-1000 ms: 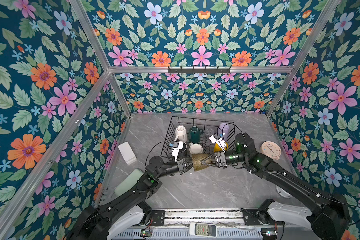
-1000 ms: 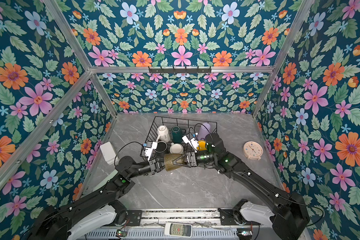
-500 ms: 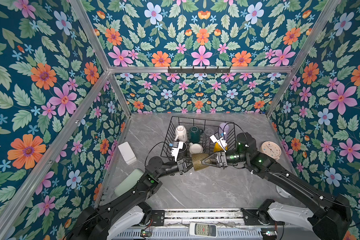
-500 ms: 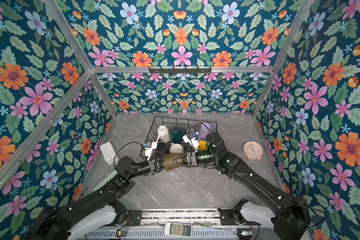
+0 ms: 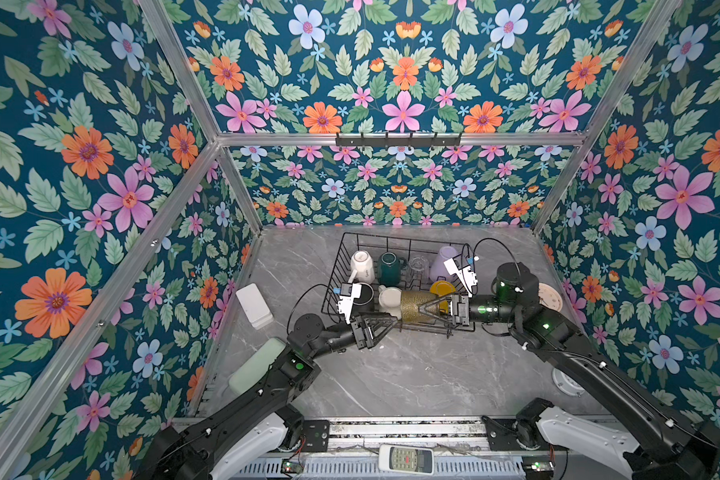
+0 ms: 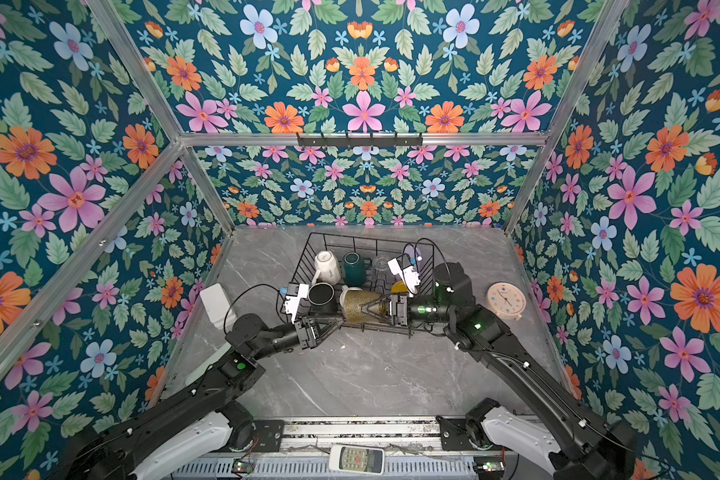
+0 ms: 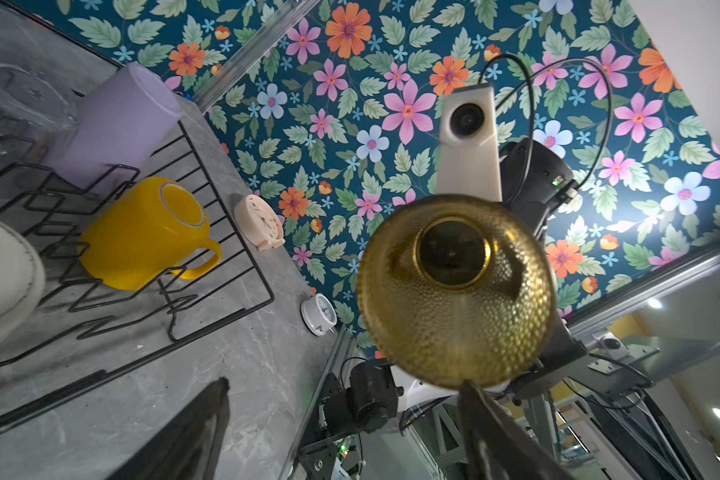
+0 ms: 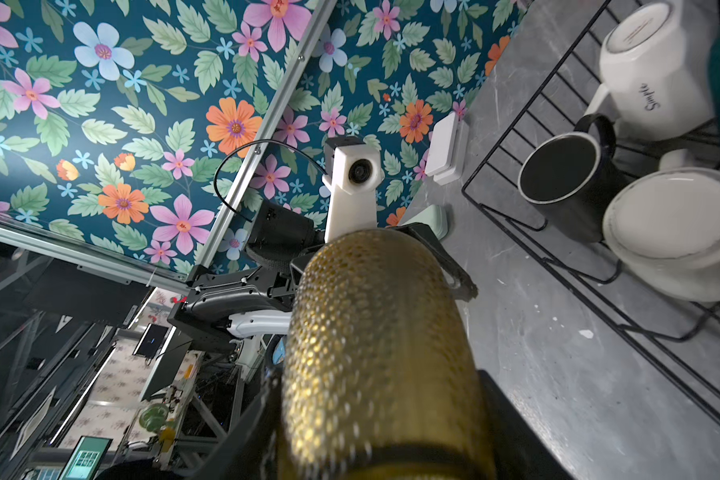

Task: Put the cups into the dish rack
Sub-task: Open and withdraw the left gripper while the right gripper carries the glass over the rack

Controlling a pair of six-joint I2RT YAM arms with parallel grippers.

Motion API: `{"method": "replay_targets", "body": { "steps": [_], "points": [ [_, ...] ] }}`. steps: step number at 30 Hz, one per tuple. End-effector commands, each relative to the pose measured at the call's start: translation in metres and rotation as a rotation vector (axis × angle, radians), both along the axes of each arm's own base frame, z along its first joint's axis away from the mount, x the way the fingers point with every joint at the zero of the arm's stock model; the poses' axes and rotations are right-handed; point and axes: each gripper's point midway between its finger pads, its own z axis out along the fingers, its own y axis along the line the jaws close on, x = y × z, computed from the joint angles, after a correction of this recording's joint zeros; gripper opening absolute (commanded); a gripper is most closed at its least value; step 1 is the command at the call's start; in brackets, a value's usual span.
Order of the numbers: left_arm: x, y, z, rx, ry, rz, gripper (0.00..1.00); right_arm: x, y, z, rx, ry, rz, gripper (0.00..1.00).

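The right gripper [image 5: 424,308] clamps the amber-olive tumbler [image 5: 408,300] horizontally, mouth pointing away from it. The left gripper [image 5: 385,327], jaws spread, faces that mouth. The dish rack [image 5: 336,270] lies beneath and beyond both grippers.

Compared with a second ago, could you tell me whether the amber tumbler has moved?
Yes. In a top view the amber tumbler has shifted rightward and farther back, further over the dish rack.
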Motion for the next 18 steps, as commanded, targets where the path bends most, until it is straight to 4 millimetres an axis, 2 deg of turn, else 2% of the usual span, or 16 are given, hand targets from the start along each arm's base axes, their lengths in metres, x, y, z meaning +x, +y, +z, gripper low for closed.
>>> {"method": "replay_targets", "body": {
  "steps": [1,6,13,18],
  "points": [
    [0.011,0.008,-0.008,0.074,-0.013,0.090,0.91,0.002,-0.015,0.002,-0.035,-0.023,-0.052,0.00],
    [0.026,0.029,-0.014,0.177,-0.018,0.249,0.95,0.008,-0.036,0.000,-0.148,-0.053,-0.158,0.00],
    [0.041,0.089,-0.021,0.325,-0.001,0.567,0.98,0.038,-0.071,-0.022,-0.448,-0.089,-0.345,0.00],
    [0.036,0.129,-0.018,0.345,0.001,0.733,1.00,0.061,-0.079,-0.034,-0.593,-0.084,-0.383,0.00]
  ]
}}
